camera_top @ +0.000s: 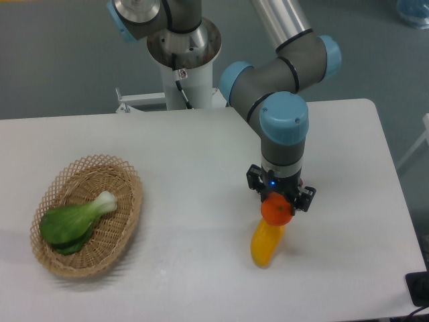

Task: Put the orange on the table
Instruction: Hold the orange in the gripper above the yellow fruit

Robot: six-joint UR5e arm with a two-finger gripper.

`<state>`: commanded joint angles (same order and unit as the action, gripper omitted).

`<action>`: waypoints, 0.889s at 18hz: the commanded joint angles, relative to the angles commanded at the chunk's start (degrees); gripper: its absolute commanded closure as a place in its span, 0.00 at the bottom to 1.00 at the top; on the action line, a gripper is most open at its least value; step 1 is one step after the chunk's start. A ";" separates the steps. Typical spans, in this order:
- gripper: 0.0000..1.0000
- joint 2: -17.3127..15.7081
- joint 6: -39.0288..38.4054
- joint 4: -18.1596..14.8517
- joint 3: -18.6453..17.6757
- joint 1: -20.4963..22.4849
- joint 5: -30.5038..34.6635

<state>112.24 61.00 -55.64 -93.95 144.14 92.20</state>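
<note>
The orange (276, 210) is a small round bright-orange fruit held between the fingers of my gripper (277, 206), right of the middle of the white table (188, 181). The gripper is shut on it and points straight down. The orange hangs just above, or touching, the top end of a longer yellow-orange mango-shaped fruit (266, 245) that lies on the table; I cannot tell which. The fingertips are mostly hidden behind the orange.
An oval wicker basket (127, 221) stands at the left of the table with a green bok choy (75, 221) in it. The arm's base (182, 54) is behind the table's far edge. A dark object (419, 288) sits at the table's front right corner.
</note>
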 joint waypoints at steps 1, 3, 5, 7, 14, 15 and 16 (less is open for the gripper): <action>0.25 0.00 0.00 0.00 -0.09 -0.09 0.09; 0.25 0.17 0.00 -0.35 0.87 -0.09 0.26; 0.25 0.17 0.00 -0.35 0.61 -0.17 0.70; 0.25 0.35 0.00 -0.18 -0.09 -0.44 1.93; 0.25 0.09 -0.62 0.26 -1.41 -0.44 1.41; 0.25 0.09 -0.62 0.26 -1.76 -0.44 1.32; 0.25 0.09 -0.79 0.26 -1.85 -0.53 1.32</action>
<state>112.32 60.21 -55.37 -95.80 143.61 93.52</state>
